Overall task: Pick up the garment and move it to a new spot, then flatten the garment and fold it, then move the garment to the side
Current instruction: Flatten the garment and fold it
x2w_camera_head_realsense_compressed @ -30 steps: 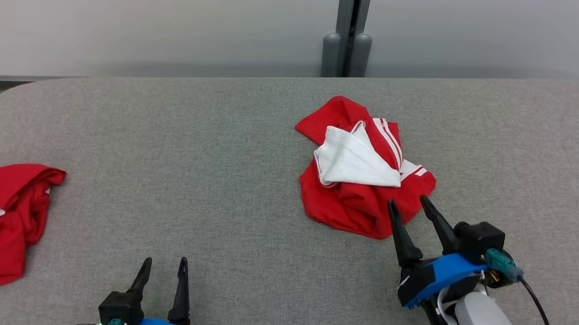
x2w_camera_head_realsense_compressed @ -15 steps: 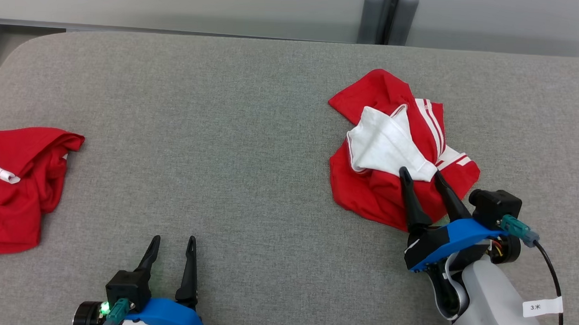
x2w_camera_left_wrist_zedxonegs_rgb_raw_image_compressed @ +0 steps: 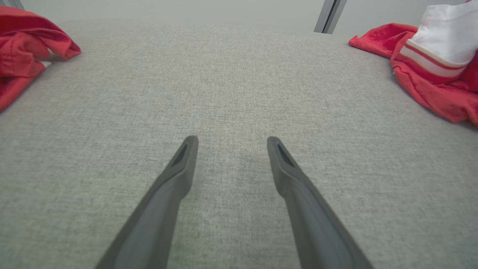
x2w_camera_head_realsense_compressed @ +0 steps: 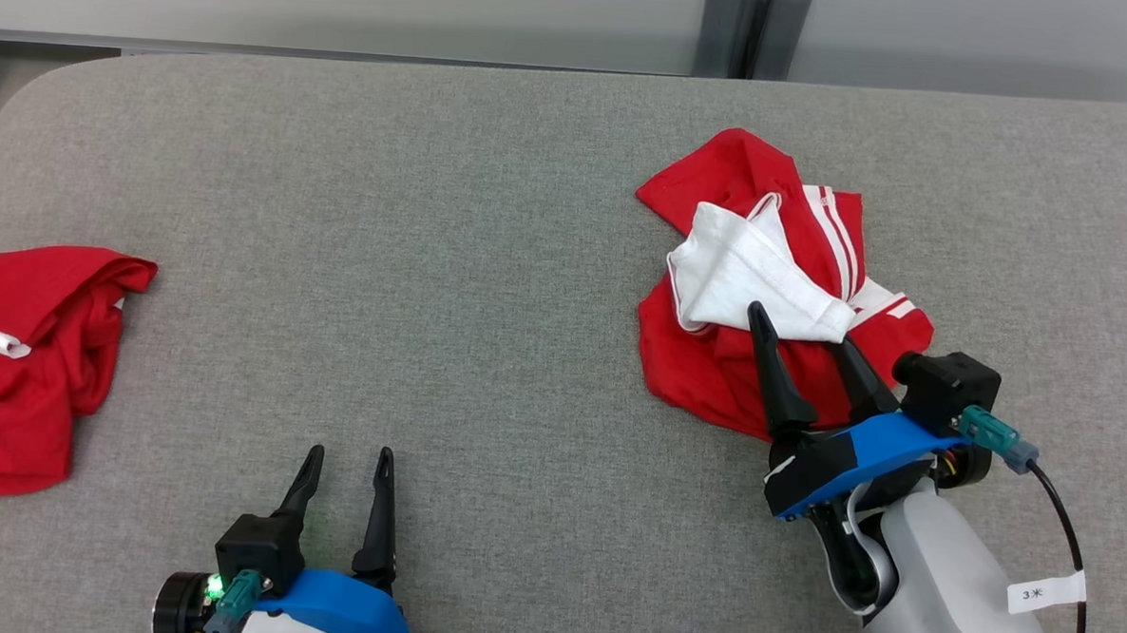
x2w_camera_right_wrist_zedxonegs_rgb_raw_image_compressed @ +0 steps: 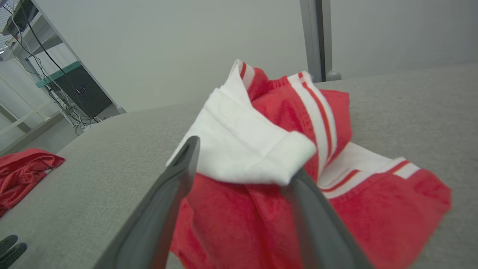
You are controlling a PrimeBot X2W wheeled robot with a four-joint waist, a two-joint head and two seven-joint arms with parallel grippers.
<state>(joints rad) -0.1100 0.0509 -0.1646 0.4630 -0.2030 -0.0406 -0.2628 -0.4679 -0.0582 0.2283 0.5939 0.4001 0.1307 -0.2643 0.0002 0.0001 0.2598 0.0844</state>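
Crumpled red garment (x2w_camera_head_realsense_compressed: 713, 380) with white stripes and a white panel folded on top, lying on the right half of the grey cloth-covered table (x2w_camera_head_realsense_compressed: 433, 254), nearer the far edge than the near one. The right gripper (x2w_camera_head_realsense_compressed: 801, 329) reaches in over the garment's near edge. Its two dark fingers are spread apart and stand on either side of the near corner of the white panel. The left fingertip rests against the panel's lower hem; the tip of the other finger is hidden beneath the white fold. In the right wrist view, the garment (x2w_camera_right_wrist_zedxonegs_rgb_raw_image_compressed: 321, 112) bunches up between and beyond the parted fingers of the right gripper (x2w_camera_right_wrist_zedxonegs_rgb_raw_image_compressed: 242, 158), with nothing yet pinched.

The left gripper (x2w_camera_head_realsense_compressed: 350, 455) sits low at the near edge of the table, well apart from the garment, fingers likewise spread and empty. In its own wrist view, the left gripper (x2w_camera_left_wrist_zedxonegs_rgb_raw_image_compressed: 229, 140) points across bare cloth.

A second red garment (x2w_camera_head_realsense_compressed: 29, 350) lies heaped at the table's left edge.
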